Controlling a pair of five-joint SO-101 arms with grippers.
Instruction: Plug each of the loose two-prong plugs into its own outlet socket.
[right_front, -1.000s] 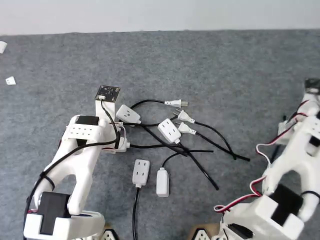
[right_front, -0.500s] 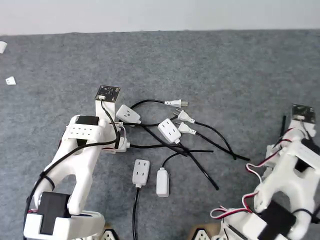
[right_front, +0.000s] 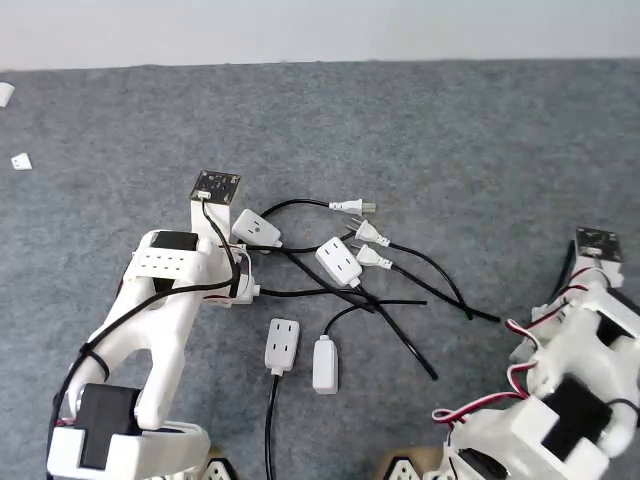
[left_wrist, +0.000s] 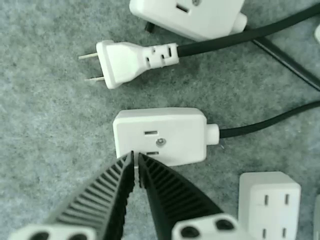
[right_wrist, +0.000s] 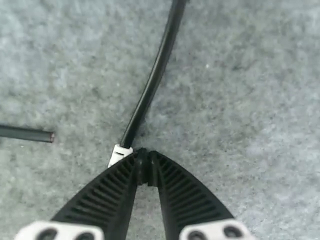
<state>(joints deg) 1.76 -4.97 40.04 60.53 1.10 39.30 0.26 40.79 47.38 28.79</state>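
**A:** So, which step is in hand?

**B:** An early one, I'd judge: picking up a first plug. The left gripper (left_wrist: 135, 159) has its jaws drawn almost together with nothing between them. Its tips touch the edge of a single socket block (left_wrist: 160, 135) on the left of the tangle. A loose two-prong plug (left_wrist: 125, 60) lies just beside that block, prongs bare and cord trailing away.

**A:** And the other arm?

**B:** It's at the near right, well apart from the outlets. The right gripper (right_wrist: 142, 162) is pressed closed over the grey carpet (right_front: 450, 130), at the end of a black cable (right_wrist: 155, 75). A small white tab (right_wrist: 119, 155) sits right by one fingertip, but I can't tell whether it's pinched.

**A:** What does the next move call for?

**B:** Probably the right jaws parting and shifting onto a plug's body. They'd want to grip it across the flat sides, then line the prongs up with the slots, with the block steadied.
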